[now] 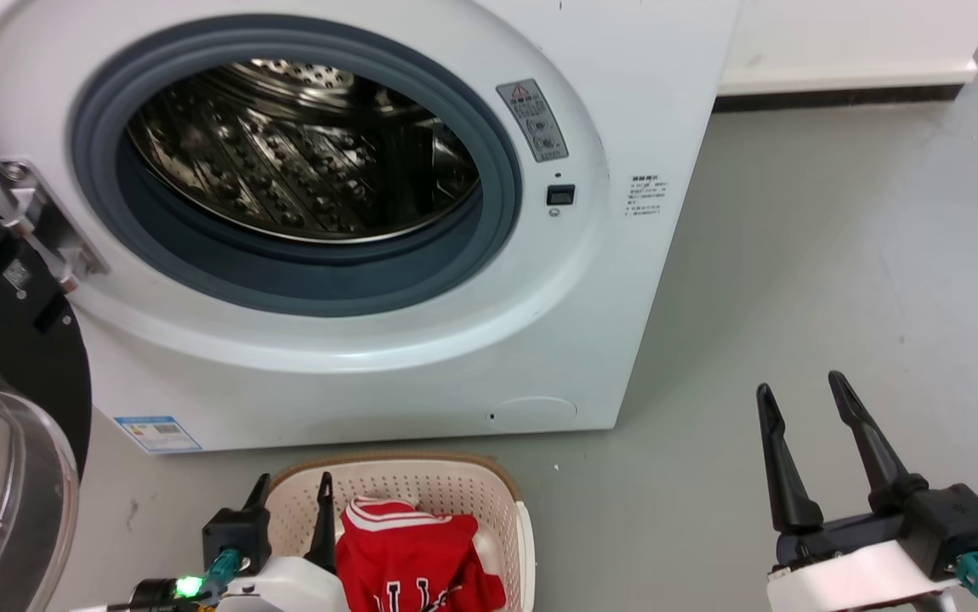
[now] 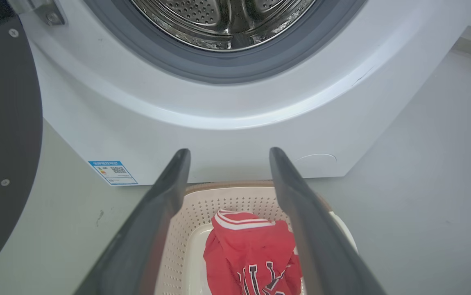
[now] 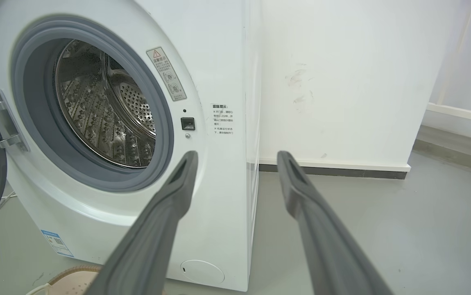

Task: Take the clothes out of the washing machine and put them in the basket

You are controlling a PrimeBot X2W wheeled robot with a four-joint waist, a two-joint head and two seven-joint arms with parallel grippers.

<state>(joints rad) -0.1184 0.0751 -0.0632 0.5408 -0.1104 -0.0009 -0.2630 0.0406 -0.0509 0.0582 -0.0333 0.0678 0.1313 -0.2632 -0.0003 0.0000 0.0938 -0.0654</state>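
- While the washing machine (image 1: 642,127) stands with its door (image 1: 4,357) open at left, the clothes (image 1: 412,552) lie in the basket (image 1: 463,489) near it.
- Left tool (image 1: 294,478): released, above the basket.
- Right tool (image 1: 799,382): released, over the floor (image 1: 838,255).

There is one washing machine (image 1: 642,127), with one round opening and one steel drum (image 1: 285,161) inside it. One door (image 1: 4,357) hangs at its left side on one metal hinge (image 1: 34,212). On the machine's front are three labels: one grey warning sticker (image 1: 533,121) right of the opening, one block of printed text (image 1: 646,195) further right, and one blue label (image 1: 157,433) at the lower left corner. There is also one dark latch slot (image 1: 560,195) and one round cover (image 1: 536,408) low on the right. One basket (image 1: 429,484) stands in front of the machine and holds one heap of red clothing (image 1: 421,552); I cannot tell how many pieces are in it. There are two grippers, the left gripper (image 1: 294,478) and the right gripper (image 1: 799,382), each with two fingers (image 1: 782,467).
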